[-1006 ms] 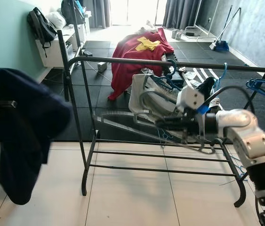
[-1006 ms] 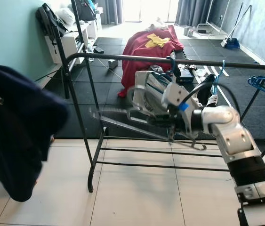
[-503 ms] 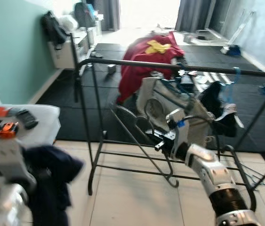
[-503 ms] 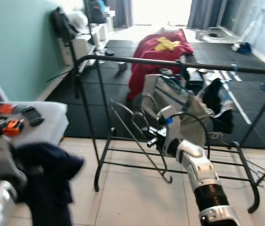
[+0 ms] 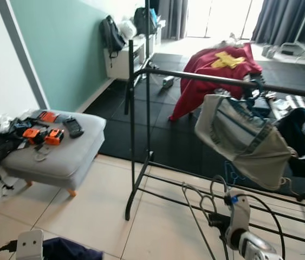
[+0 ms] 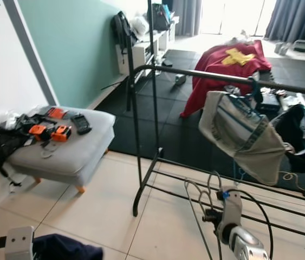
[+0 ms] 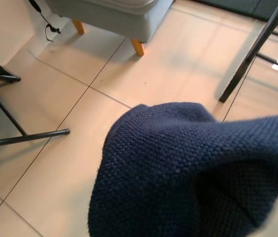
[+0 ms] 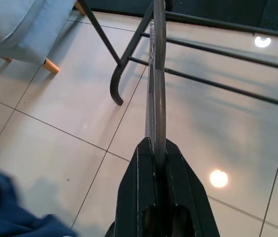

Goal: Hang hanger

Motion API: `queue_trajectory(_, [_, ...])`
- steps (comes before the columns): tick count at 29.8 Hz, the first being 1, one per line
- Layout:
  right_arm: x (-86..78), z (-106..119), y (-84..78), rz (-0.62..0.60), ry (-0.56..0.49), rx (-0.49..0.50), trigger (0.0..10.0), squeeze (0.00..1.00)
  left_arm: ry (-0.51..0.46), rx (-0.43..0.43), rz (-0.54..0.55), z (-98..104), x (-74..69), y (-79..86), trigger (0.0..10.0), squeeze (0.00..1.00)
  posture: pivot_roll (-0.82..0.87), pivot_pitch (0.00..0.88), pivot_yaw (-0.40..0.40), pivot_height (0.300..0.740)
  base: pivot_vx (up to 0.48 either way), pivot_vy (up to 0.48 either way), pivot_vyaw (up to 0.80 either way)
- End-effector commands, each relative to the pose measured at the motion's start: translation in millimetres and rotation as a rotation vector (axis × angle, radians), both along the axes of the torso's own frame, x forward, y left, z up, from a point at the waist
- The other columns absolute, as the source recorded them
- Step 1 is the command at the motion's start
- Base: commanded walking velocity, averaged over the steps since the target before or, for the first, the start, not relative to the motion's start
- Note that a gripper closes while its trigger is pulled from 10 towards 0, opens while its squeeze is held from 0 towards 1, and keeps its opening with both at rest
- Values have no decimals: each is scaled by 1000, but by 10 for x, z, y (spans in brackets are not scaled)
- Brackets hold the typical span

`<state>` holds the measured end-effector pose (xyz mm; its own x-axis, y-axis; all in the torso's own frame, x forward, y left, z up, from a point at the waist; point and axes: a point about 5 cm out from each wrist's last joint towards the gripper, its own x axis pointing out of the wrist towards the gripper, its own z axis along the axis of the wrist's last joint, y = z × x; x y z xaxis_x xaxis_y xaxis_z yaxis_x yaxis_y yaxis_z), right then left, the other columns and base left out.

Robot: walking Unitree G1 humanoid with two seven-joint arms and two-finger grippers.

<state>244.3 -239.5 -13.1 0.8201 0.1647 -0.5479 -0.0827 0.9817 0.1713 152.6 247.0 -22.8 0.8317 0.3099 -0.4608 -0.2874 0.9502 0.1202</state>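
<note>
1. One black metal clothes rack stands on the pale tiles, with one grey-and-beige garment hanging from its top bar.
2. One grey padded footstool sits well apart from the right gripper's fingers.
3. One dark-blue knitted garment covers the left gripper; whether its fingers are parted cannot be told.
4. One thin grey wire hanger runs forward from between the fingers of the right gripper, pinched tight, with the arm held low near the rack's base.

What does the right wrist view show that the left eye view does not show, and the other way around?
Right wrist view: the right gripper shut on the grey hanger, seen edge-on between its fingers.
Left eye view: the rack's top rail with a grey garment hung on it, the red cloth, and gadgets on the footstool.
Both: the hanger, rack's lower bars, footstool, tiled floor.
</note>
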Motion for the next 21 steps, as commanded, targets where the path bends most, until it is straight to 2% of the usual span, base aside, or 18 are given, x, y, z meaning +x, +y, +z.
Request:
queue_trajectory(1, [-44, -32, 1, -7, -2, -16, 10000, 0, 15, -40, -1, -79, -80, -46, 10000, 0, 8, 0, -12, 740, 0, 0, 763])
queue_trajectory(3, [-171, -121, -19, -42, 3, -12, 10000, 0, 16, -157, 24, -186, -226, -104, 10000, 0, 12, 0, -2, 740, 0, 0, 744])
queue_trajectory(6, [-171, -121, -19, -42, 3, -12, 10000, 0, 16, -157, 24, -186, -226, -104, 10000, 0, 12, 0, -2, 740, 0, 0, 725])
queue_trajectory(7, [-187, -142, -39, -82, -11, 33, 10000, 0, -28, -281, 71, -210, -256, -89, 10000, 0, 16, 0, -13, 740, 0, 0, 725])
queue_trajectory(9, [-184, -153, -56, -103, -12, 70, 10000, 0, -68, -378, 101, -221, -251, -67, 10000, 0, 15, 0, -13, 740, 0, 0, 728])
queue_trajectory(12, [-201, -174, -73, -111, -8, 85, 10000, 0, -76, -410, 94, -246, -249, -65, 10000, 0, 17, 0, -16, 740, 0, 0, 727])
queue_trajectory(21, [-244, -225, -78, -98, 11, 57, 10000, 0, -73, -421, 76, -293, -255, -95, 10000, 0, 7, 0, -22, 740, 0, 0, 728])
